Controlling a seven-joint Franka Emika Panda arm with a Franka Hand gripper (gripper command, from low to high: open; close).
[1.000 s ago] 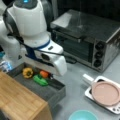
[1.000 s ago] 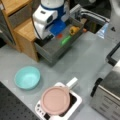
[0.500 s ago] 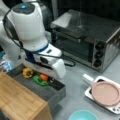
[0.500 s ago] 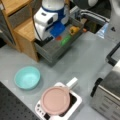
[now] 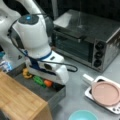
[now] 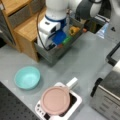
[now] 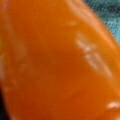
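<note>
Down in the grey bin point(image 5: 53, 96) sits the hand point(image 5: 51, 83), lower than a second ago, right over the orange piece point(image 7: 57, 62), which fills the wrist view; its grip cannot be told. Green piece point(image 5: 38, 80) and yellow piece point(image 5: 26, 73) lie beside it.

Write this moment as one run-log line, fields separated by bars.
pincer: hidden down in grey bin | closest: orange item | beside: green item, yellow item
</note>
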